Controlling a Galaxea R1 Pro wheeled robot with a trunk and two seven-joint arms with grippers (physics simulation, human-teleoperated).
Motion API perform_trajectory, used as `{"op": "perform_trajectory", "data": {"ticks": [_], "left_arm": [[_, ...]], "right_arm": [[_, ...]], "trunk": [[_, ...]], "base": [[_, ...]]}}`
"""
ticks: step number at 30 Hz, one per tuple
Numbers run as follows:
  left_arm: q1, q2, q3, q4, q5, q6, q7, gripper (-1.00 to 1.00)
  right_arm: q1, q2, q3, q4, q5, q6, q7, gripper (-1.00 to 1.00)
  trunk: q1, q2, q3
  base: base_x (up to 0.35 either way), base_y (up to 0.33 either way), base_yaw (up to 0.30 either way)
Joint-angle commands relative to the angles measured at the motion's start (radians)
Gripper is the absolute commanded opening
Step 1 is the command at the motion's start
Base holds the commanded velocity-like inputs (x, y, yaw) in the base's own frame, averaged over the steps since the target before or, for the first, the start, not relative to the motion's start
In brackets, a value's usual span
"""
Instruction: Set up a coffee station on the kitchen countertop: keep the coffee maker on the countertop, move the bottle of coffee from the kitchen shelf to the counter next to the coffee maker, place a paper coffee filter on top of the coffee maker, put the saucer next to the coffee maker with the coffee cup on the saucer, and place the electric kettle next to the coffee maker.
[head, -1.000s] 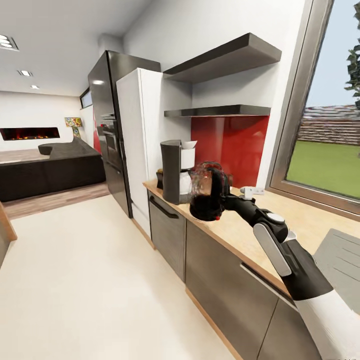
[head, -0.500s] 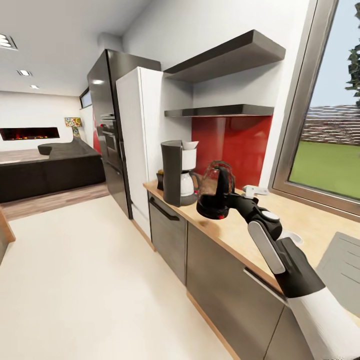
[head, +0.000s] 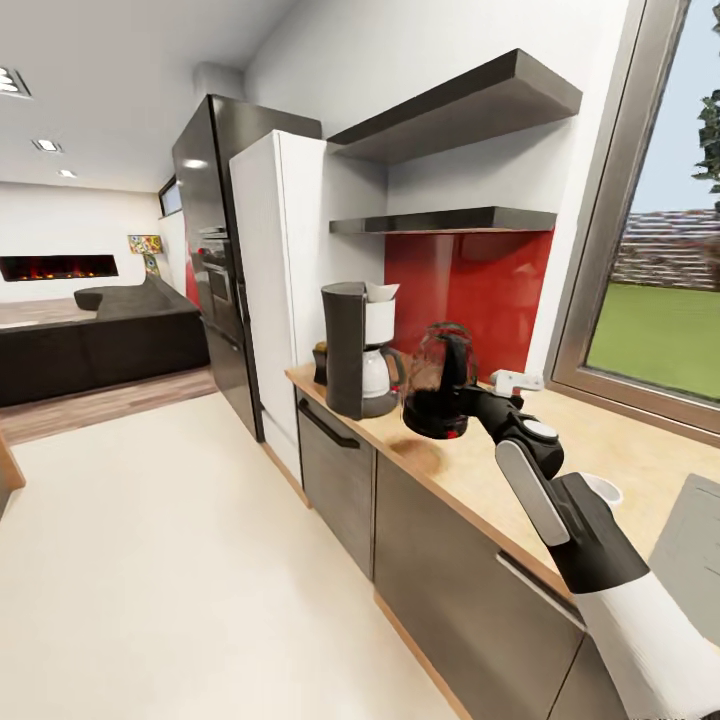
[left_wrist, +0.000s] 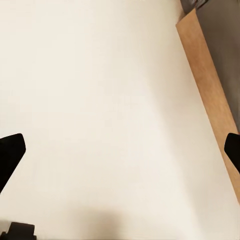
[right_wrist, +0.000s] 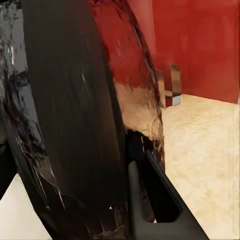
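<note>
The electric kettle (head: 437, 381) is held in the air by the right gripper (head: 470, 398), just above the kitchen countertop (head: 470, 465) and near the coffee maker (head: 358, 347), on the window side of it. The grip is clamped at the handle side; in the right wrist view the kettle's dark body (right_wrist: 75, 125) is seen pressed close against a finger (right_wrist: 150, 200), so the gripper is judged closed on it.

Risks, as judged from here:
- Kettle is carried tilted, w/ weight hung off to one side of the grip. It could be rotated or dropped if the clamp slips.
- Little gap is left btwn kettle and the carafe side of the coffee maker. The machine could be knocked or shoved along the counter if the kettle is swung further that way.
- If released before the base is flat on the worktop, it could be tipped onto its side or rolled off the front edge, which is close.

Kettle's look: rounded, glossy, dark and see-through, red backsplash (head: 470, 290) visible through the glass; black lid and handle; small red switch low on the body. Nearly the coffee maker's height.

A white filter-like piece is seen at the top of the coffee maker. The left gripper (left_wrist: 120, 145) is spread wide, nothing held, pale floor (left_wrist: 100, 100) beneath.
</note>
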Motion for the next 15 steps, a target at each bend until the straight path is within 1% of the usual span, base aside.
{"op": "perform_trajectory", "data": {"ticks": [1,4,6,8,10,15], "left_arm": [[-0.001,0.001,0.008,0.002,-0.001,-0.001,-0.006,1.00],[-0.001,0.004,0.008,0.002,-0.001,-0.001,-0.006,1.00],[-0.001,0.008,0.009,0.002,-0.001,-0.001,-0.006,1.00],[-0.001,0.009,0.008,0.002,-0.001,-0.001,-0.006,1.00],[-0.001,0.009,0.009,0.003,-0.001,-0.001,-0.006,1.00],[-0.001,0.010,0.008,0.002,-0.001,-0.001,-0.006,1.00]], "right_arm": [[-0.003,0.001,0.003,-0.002,-0.012,-0.001,-0.029,-1.00],[-0.009,0.003,0.003,-0.002,-0.012,0.000,-0.044,-1.00],[-0.027,0.007,0.004,0.018,-0.012,0.001,-0.076,-1.00],[-0.038,0.016,0.004,0.039,-0.012,0.002,-0.095,-1.00],[-0.041,0.019,0.005,0.044,-0.012,0.002,-0.099,-1.00],[-0.044,0.022,0.005,0.053,-0.012,0.002,-0.103,-1.00]], "trunk": [[0.000,-0.001,-0.001],[0.000,-0.001,-0.001],[0.000,-0.001,-0.001],[0.000,-0.001,-0.001],[0.000,-0.001,-0.001],[0.000,-0.001,-0.001]], "base": [[0.011,0.000,0.000],[0.007,0.000,0.000],[0.002,0.000,0.000],[0.000,0.000,0.000],[0.018,0.000,0.000],[0.161,0.000,0.000]]}}
